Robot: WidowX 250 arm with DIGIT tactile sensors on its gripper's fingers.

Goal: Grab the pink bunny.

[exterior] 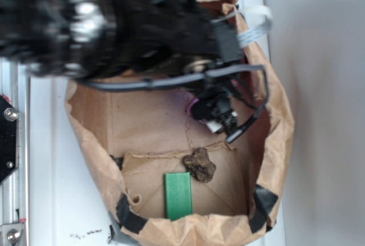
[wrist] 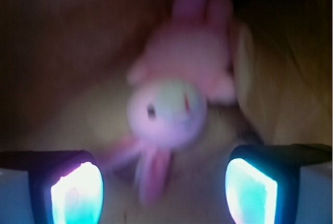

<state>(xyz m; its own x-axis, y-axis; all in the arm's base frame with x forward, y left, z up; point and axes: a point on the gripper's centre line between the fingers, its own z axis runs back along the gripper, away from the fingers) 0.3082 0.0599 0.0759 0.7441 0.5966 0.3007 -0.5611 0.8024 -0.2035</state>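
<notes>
Between the spread pincer (wrist: 164,187) pads (apart) lies the pink bunny (wrist: 177,99)

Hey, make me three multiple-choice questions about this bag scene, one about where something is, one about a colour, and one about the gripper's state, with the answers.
1. Where does the rock lie relative to the block?
A. Just beyond its far right corner
B. On top of it
C. Outside the bag

2. What colour is the block?
A. Pink
B. Green
C. Brown

3. How is the gripper?
A. Shut on the bunny
B. Shut on the rock
C. Open, bunny ahead between the fingers

Answers: 1 A, the exterior view shows it there. 2 B, plainly green. 3 C, the wrist view shows both fingers apart, holding nothing.
</notes>
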